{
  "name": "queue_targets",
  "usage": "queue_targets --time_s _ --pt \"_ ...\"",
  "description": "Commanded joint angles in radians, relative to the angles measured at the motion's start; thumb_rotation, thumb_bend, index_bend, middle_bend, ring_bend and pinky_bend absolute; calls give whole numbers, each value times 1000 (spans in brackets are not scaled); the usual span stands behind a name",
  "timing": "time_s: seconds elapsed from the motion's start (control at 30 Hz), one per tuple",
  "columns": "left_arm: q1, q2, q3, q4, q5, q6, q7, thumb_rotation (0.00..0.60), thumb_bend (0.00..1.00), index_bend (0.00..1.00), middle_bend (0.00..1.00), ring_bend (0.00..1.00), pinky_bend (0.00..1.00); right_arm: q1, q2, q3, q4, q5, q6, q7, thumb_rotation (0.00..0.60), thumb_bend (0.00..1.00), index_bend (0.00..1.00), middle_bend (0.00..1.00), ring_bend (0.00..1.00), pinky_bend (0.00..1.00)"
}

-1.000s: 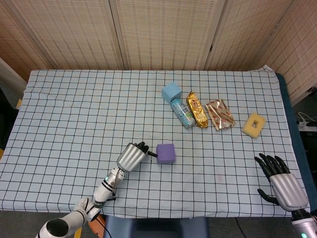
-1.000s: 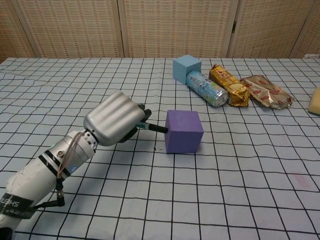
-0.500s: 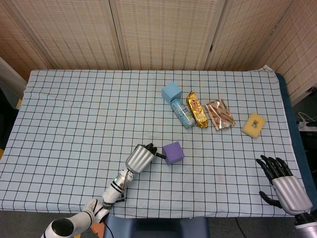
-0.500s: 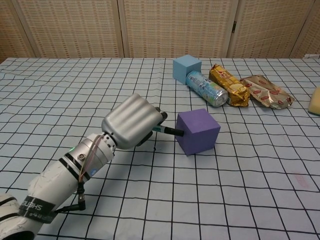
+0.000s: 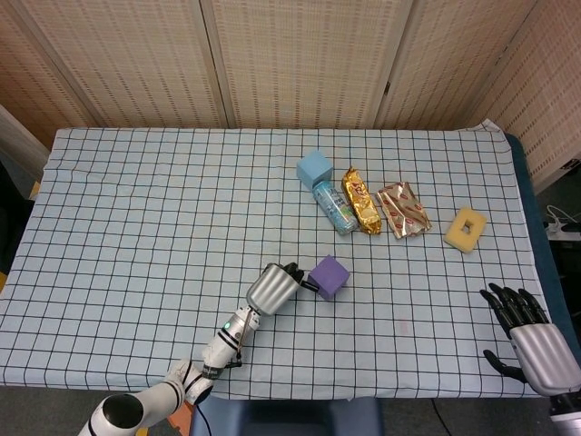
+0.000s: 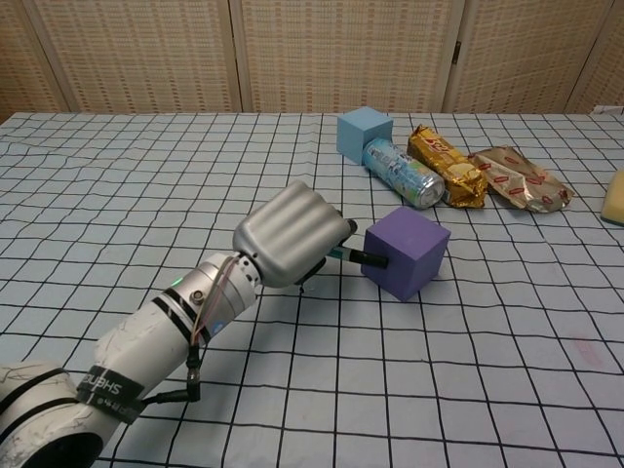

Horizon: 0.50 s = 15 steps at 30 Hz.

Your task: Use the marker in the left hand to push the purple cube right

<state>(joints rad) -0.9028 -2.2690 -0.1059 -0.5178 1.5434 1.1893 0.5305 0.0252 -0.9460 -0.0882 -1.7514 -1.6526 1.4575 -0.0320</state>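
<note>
Left hand (image 6: 291,232) low over the checked tablecloth (image 5: 136,209), fingers curled tight around the marker (image 6: 359,257). Only the dark tip end and a bit of the teal barrel stick out of the fist; the rest of the barrel is hidden inside.

Marker tip touches the left face of the purple cube (image 6: 407,252). Cube sits rotated on the cloth, one corner toward the camera in the chest view. In the head view the cube (image 5: 329,275) is just right of the left hand (image 5: 273,288), near the front-centre of the table.

Behind the cube, well apart: light blue cube (image 5: 314,167), drink can (image 5: 334,206) lying on its side, gold snack pack (image 5: 360,202), brown foil pack (image 5: 402,210), in a row. Yellow sponge ring (image 5: 465,228) further right.

Right hand (image 5: 536,338) at the lower right table edge, fingers spread, looks empty, though it's partly cut off by the frame.
</note>
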Motion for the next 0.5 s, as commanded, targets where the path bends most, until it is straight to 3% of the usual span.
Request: queue_targets --time_s 0.03,0.17,0.3,0.5 --pt "-14 0 -5 -9 -14 -18 6 600 666 848 903 821 1000 -2 1 2 1 3 3 2 600 156 0 0 0 0" --pt "-10 0 3 -12 -17 -3 7 600 666 848 903 821 1000 -2 2 5 2 11 -1 4 600 156 0 0 0 0" --pt "49 7 33 4 5 86 -19 600 665 848 903 821 1000 1 1 7 2 15 -10 5 600 156 0 0 0 0" --pt "191 127 102 -52 37 201 -37 600 663 848 902 821 1000 11 -8 5 -4 6 -32 -15 600 156 0 0 0 0"
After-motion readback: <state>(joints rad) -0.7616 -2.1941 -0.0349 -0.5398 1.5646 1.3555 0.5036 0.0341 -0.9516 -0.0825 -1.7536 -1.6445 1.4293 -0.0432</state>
